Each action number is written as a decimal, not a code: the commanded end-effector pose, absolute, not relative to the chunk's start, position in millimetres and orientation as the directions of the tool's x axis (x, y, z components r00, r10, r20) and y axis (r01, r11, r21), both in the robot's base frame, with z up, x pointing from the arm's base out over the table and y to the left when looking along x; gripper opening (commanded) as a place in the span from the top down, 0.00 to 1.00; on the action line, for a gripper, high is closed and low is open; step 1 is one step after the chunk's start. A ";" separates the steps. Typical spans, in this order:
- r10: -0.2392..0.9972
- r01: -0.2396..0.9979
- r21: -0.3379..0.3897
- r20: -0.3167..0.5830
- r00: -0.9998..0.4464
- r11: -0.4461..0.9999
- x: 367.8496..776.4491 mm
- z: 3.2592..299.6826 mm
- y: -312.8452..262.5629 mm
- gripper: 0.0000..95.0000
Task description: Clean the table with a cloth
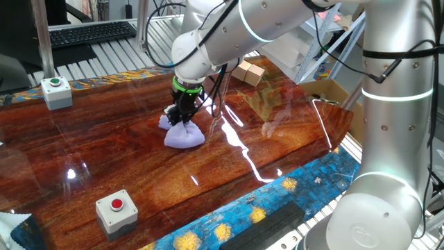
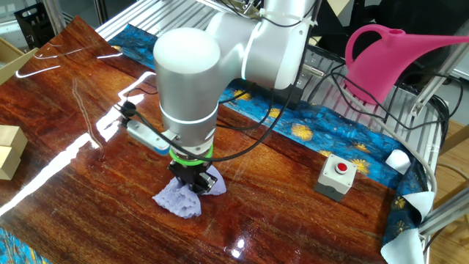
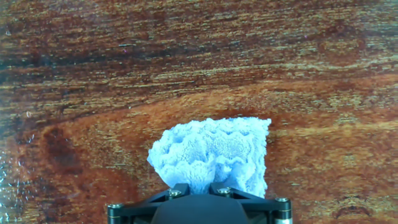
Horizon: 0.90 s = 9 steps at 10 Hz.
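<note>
The pale lavender cloth (image 1: 184, 135) lies bunched on the glossy reddish-brown table (image 1: 125, 160). My gripper (image 1: 180, 117) points straight down onto it and is shut on its top, pressing it to the wood. In the other fixed view the cloth (image 2: 178, 198) spreads out below the gripper (image 2: 190, 180). In the hand view the cloth (image 3: 214, 154) fills the space just ahead of the black jaws, which close on its middle; the fingertips are hidden in the fabric.
A grey box with a red button (image 1: 119, 210) sits near the blue flowered edge strip (image 1: 277, 191). A box with a green button (image 1: 55, 91) stands at the far left. Tan cardboard boxes (image 1: 248, 71) lie at the far side. A pink watering can (image 2: 396, 62) stands beyond the table.
</note>
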<state>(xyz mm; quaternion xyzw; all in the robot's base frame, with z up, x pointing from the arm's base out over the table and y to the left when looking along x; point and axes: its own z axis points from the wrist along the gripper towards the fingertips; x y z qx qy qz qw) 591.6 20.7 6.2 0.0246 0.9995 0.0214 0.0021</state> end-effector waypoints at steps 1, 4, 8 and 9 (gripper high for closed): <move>0.064 0.063 0.055 -0.005 -0.998 0.996 590.4 7.9 21.2 1.00; 0.148 0.148 0.050 0.013 -0.989 0.988 589.3 8.8 23.1 0.00; 0.129 0.129 0.047 0.013 -0.992 0.990 589.1 8.8 23.3 0.00; 0.129 0.130 0.047 0.013 -0.992 0.990 589.1 8.8 23.3 0.00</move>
